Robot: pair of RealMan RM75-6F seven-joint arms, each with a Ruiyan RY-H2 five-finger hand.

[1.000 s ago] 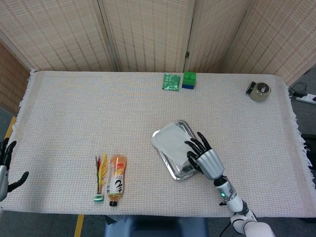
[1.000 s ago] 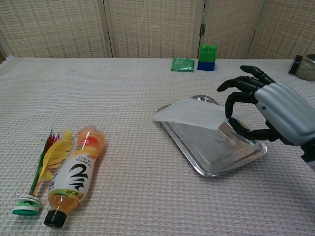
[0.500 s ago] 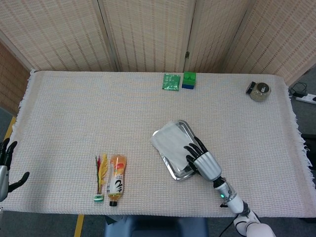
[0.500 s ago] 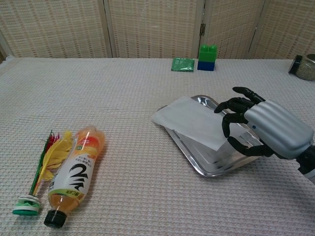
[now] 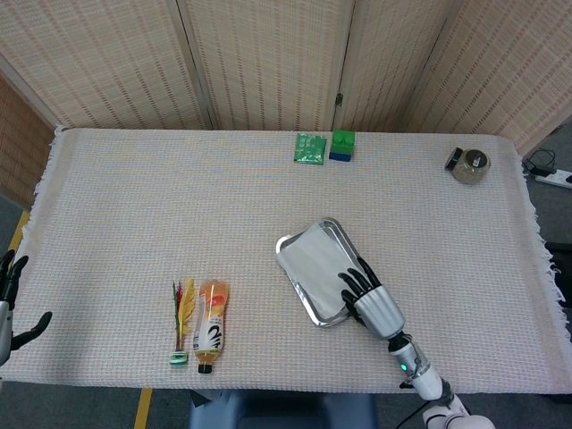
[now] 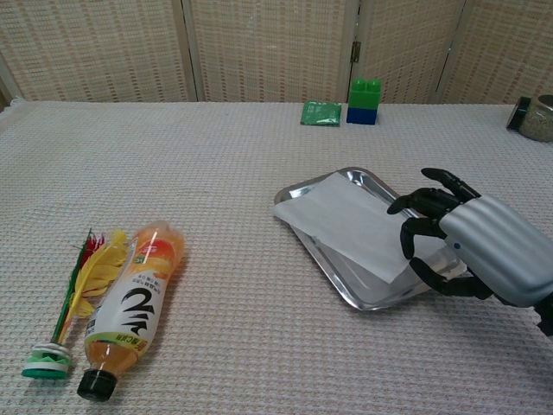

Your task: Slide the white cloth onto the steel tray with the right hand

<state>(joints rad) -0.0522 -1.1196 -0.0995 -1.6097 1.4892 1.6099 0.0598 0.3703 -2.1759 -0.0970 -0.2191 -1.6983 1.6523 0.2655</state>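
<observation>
The white cloth (image 5: 315, 261) (image 6: 344, 220) lies flat across the steel tray (image 5: 289, 271) (image 6: 347, 300), which sits right of the table's middle. The cloth's near corner lies inside the tray's near right rim. My right hand (image 5: 377, 304) (image 6: 486, 259) is at that corner, its dark fingers (image 6: 418, 232) curled over the cloth's edge and the thumb below it, pinching the cloth. My left hand (image 5: 9, 308) shows only in the head view, off the table's left edge, fingers spread and holding nothing.
An orange drink bottle (image 5: 212, 326) (image 6: 134, 303) and a feathered shuttlecock (image 5: 182, 323) (image 6: 73, 298) lie at the front left. A green packet (image 5: 310, 148) (image 6: 321, 113) and a green-and-blue block (image 5: 342, 145) (image 6: 364, 101) sit at the back. A small jar (image 5: 468, 164) stands far right.
The right hand has drawn back towards the near right, pulling the cloth with it. The cloth went from lifted and overhanging the tray's left rim to lying flat on the tray.
</observation>
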